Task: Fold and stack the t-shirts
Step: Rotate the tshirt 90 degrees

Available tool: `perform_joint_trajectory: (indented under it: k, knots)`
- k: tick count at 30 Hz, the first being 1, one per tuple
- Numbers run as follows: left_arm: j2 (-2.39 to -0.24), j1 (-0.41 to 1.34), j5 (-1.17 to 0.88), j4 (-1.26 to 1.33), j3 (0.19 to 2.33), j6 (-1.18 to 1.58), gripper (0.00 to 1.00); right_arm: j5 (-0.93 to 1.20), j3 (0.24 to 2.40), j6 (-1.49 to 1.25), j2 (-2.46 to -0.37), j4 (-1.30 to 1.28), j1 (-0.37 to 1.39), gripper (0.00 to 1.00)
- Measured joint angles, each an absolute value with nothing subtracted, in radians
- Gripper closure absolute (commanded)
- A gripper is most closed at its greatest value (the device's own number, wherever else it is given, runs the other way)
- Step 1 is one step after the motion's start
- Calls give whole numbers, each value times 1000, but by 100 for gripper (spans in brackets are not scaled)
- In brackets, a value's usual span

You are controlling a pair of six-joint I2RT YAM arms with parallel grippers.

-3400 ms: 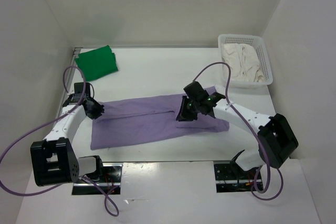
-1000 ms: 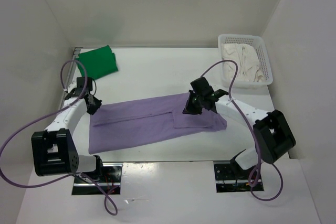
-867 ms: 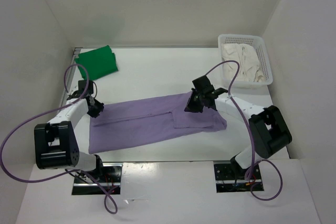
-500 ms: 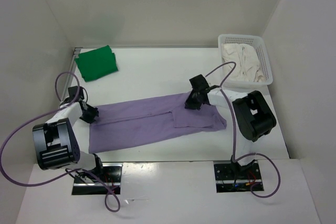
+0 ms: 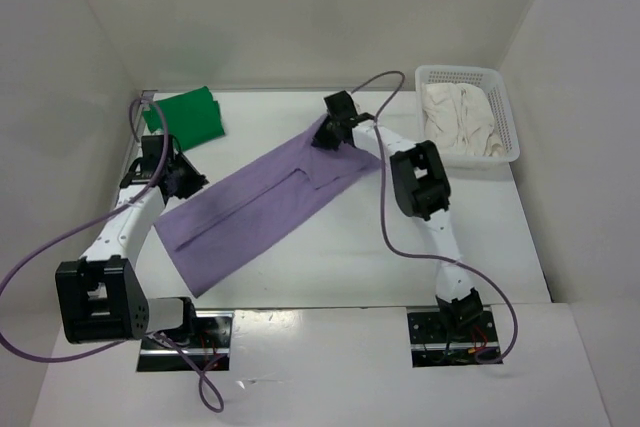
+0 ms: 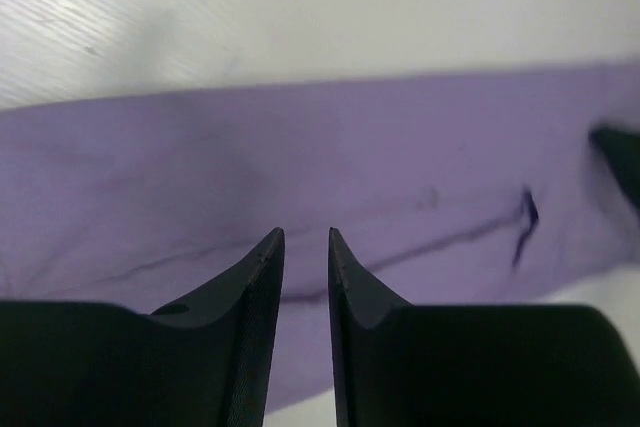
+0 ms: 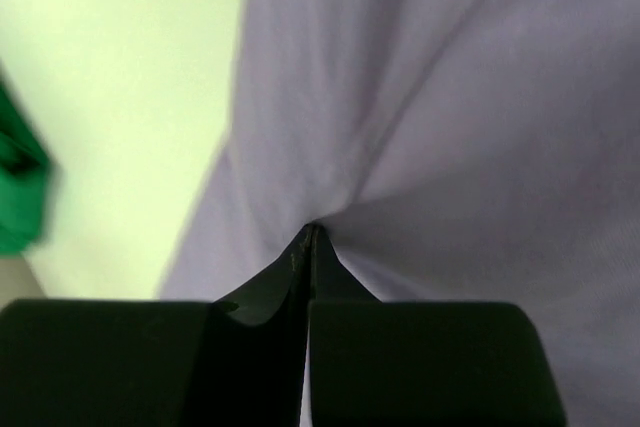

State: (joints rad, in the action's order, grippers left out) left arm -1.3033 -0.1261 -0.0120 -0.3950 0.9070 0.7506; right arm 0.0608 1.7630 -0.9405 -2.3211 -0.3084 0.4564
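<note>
I've got the white table (image 5: 480, 227) filling the top view. The purple shirt (image 5: 260, 202) lies flat across it as a diagonal band from lower left to upper centre. The basket (image 5: 457, 71) sits upper right with the cream shirt (image 5: 455, 117) bunched inside. The green shirt (image 5: 185, 119) is folded in the upper left corner. My right gripper (image 5: 325, 137) is at the band's upper end, fingers pressed together and pinching puckered purple cloth. My left gripper (image 5: 190, 179) is at the band's left edge, fingers slightly apart, nothing between them.
</note>
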Motion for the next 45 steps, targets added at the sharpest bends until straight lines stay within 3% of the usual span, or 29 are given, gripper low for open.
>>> perform_joint_trajectory:
  k: [6,9,11,12,14,15,18,21,24,27,32,41,45]
  knots:
    - [-1272,-37,-97,-428,924,683,70,49,2724,-864,-2825,-558,471,97]
    - [-1272,-6,-146,-453,964,658,76,22,2796,-818,-2821,-640,479,91]
    - [-1272,9,-173,-453,1001,651,79,-39,2685,-768,-2709,-665,494,85]
    - [-1271,15,-189,-448,1014,650,80,-60,2624,-749,-2640,-682,507,75]
    - [-1264,20,-219,-432,1025,640,80,-88,2440,-715,-2458,-660,540,66]
    - [-1258,20,-232,-430,1025,635,80,-93,2320,-704,-2345,-644,560,57]
    - [-1239,20,-265,-428,1024,632,79,-67,1870,-713,-1921,-516,615,47]
    - [-1217,20,-279,-431,1024,628,75,-31,1529,-755,-1548,-406,662,47]
    - [-1201,20,-290,-432,1023,627,72,2,1304,-828,-1352,-305,741,46]
    - [-1203,20,-299,-425,1023,628,72,44,1129,-919,-1368,-187,871,46]
    - [-1216,20,-306,-415,1023,628,72,115,972,-1014,-1607,-150,987,43]
    - [-1222,20,-316,-410,1014,629,71,135,1035,-1061,-1786,-32,989,42]
    - [-1221,20,-329,-411,992,630,71,125,1093,-1062,-1896,17,985,48]
